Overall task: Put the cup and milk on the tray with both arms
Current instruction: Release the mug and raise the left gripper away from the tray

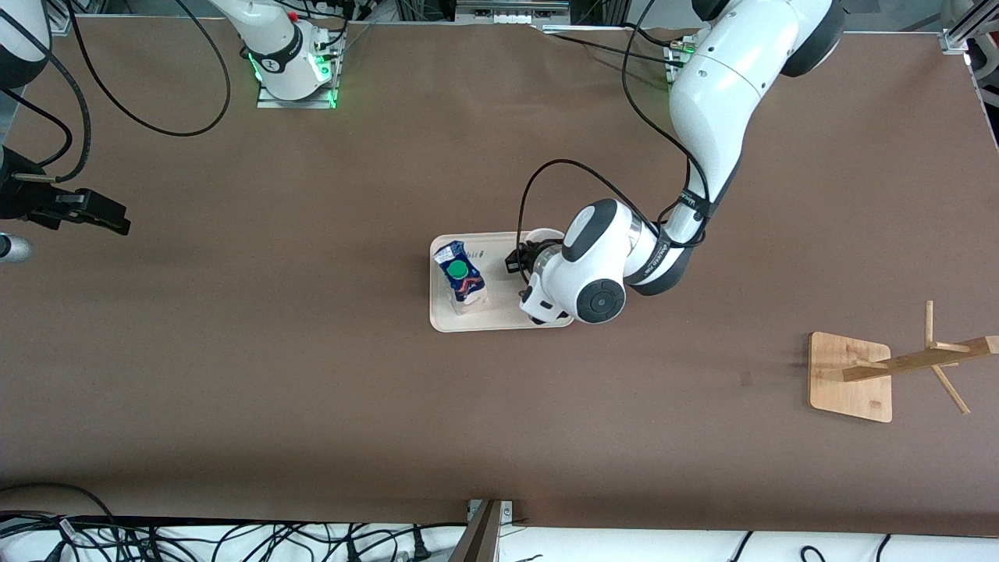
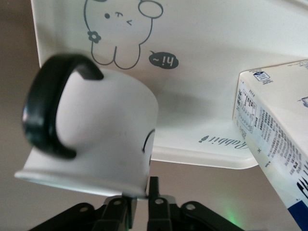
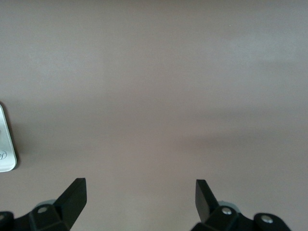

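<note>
The cream tray [image 1: 503,316] lies at the table's middle. The milk [image 1: 460,277] stands on the tray's part toward the right arm's end; its green cap faces up. My left gripper [image 1: 534,256] is over the tray's other end, opening at the rim of the white cup [image 1: 544,234]. In the left wrist view the fingertips [image 2: 153,185] are parting at the cup's rim; the cup [image 2: 108,132] with its black handle [image 2: 41,113] stands on the tray [image 2: 216,43], beside the milk [image 2: 274,139]. My right gripper [image 1: 109,218] waits open and empty at the right arm's end [image 3: 140,186].
A wooden rack with a square base [image 1: 851,376] stands toward the left arm's end, nearer to the front camera. A grey cylinder [image 1: 12,248] shows at the table's edge by the right gripper. A tray corner [image 3: 6,144] shows in the right wrist view.
</note>
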`<state>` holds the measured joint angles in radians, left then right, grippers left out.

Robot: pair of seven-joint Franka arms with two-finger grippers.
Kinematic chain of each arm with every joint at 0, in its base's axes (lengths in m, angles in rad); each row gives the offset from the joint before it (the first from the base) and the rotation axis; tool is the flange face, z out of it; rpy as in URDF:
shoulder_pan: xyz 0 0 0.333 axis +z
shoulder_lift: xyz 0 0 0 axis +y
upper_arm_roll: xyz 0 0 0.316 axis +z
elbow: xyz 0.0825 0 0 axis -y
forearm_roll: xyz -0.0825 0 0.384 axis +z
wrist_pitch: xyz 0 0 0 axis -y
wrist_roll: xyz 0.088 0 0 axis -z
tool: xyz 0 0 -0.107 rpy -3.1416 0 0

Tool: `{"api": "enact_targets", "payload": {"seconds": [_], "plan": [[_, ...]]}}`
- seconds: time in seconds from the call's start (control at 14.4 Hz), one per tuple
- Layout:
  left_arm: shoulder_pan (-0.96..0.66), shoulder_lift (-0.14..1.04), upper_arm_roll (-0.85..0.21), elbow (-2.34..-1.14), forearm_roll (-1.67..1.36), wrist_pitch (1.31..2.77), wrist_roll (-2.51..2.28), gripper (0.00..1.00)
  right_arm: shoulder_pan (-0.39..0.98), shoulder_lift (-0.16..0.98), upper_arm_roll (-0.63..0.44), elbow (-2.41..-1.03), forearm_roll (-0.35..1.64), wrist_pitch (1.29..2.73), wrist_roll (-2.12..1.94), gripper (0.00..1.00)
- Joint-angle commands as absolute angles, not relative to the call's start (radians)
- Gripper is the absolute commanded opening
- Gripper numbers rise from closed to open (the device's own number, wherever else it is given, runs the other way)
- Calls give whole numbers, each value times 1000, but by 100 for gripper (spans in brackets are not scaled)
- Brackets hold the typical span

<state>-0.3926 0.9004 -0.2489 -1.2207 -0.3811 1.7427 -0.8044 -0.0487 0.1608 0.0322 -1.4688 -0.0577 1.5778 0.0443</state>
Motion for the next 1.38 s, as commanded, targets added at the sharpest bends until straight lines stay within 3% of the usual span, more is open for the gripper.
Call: {"api": "enact_targets", "payload": {"seconds": [0.0, 0.35, 0.69, 0.9, 1.31], "plan": [[-400, 904, -238, -1180, -367, 1732, -804, 100, -54, 144, 26, -1489, -55, 1591, 40, 100], [-358, 818, -239, -1172, -310, 1652, -804, 100, -63, 144, 18, -1486, -6, 1583, 93, 100], [-307, 643, -236, -1173, -132, 1622, -778, 100, -77, 149, 2, -1488, 18, 1591, 100, 100], [-301, 560, -235, -1173, -23, 1513, -660, 100, -51, 147, -29, -1488, 17, 1595, 104, 100], [-158, 424, -220, -1189, 23, 1437, -283, 100, -21, 147, -64, -1488, 18, 1595, 104, 100]]}}
